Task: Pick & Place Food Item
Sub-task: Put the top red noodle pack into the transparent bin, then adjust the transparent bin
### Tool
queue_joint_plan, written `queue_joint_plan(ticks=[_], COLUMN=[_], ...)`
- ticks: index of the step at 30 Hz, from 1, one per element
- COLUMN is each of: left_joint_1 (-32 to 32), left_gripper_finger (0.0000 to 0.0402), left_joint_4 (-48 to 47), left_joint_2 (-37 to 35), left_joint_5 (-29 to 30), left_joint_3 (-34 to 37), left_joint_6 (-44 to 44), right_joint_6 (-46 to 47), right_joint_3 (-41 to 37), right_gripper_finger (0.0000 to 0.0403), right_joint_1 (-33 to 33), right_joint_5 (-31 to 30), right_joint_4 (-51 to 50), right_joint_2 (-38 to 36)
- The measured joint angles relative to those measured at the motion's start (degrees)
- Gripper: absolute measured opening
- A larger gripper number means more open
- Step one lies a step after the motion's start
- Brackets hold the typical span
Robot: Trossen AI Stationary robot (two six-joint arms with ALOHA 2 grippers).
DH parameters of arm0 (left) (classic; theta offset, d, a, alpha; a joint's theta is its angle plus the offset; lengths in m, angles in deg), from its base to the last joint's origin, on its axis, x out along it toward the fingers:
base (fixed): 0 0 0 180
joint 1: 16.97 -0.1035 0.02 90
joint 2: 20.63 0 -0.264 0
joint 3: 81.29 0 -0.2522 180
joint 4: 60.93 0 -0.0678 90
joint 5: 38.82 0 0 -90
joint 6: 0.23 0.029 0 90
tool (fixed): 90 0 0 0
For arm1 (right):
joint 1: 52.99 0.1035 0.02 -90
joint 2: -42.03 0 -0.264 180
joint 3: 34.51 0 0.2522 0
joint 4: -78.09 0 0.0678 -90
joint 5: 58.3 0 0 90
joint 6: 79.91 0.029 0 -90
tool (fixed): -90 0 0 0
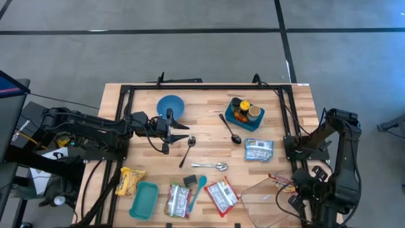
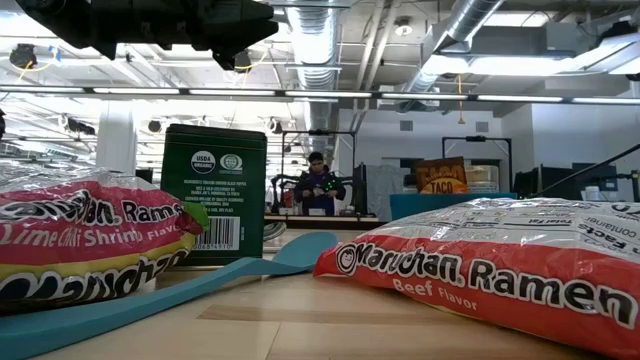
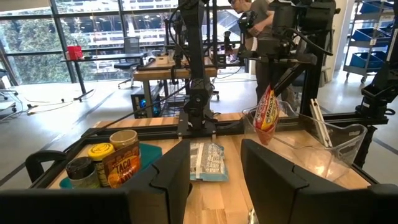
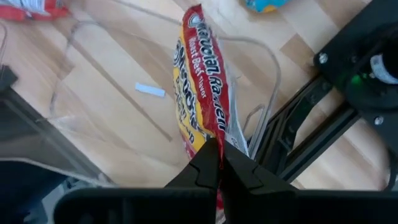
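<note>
Right gripper [image 4: 219,163] pinches Maruchan Roast Beef ramen pack [image 4: 202,84]

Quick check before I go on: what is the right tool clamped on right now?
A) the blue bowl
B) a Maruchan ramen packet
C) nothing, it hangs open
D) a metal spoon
B: the right wrist view shows the right tool pinched shut on the edge of the ramen packet, which hangs over the clear container at the table's right front corner.
</note>
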Motion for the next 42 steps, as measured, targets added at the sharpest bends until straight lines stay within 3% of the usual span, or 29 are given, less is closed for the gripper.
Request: queue_joint_plan(ticks=[21, 32, 42], left_joint_1=[0.0, 0.0, 0.0], left_gripper_finger=[0.0136, 0.0136, 0.0136], left_joint_4=[0.0, 0.0, 0.0], left_joint_2=[0.0, 0.0, 0.0], left_joint_5=[-0.1, -0.1, -0.3], left_joint_3=[0.0, 0.0, 0.0], left_joint_6=[0.0, 0.0, 0.0], right_joint_6=[2.9, 1.7, -6.9], right_joint_3=[0.0, 0.0, 0.0], right_gripper_finger=[0.0001, 0.0066, 0.0074], right_joint_1=[-2.8, -3.7, -6.1], right_joint_5=[4.2, 8.3, 8.2], right_joint_4=[-0.2, -2.2, -2.2], right_joint_2=[0.0, 0.0, 0.0])
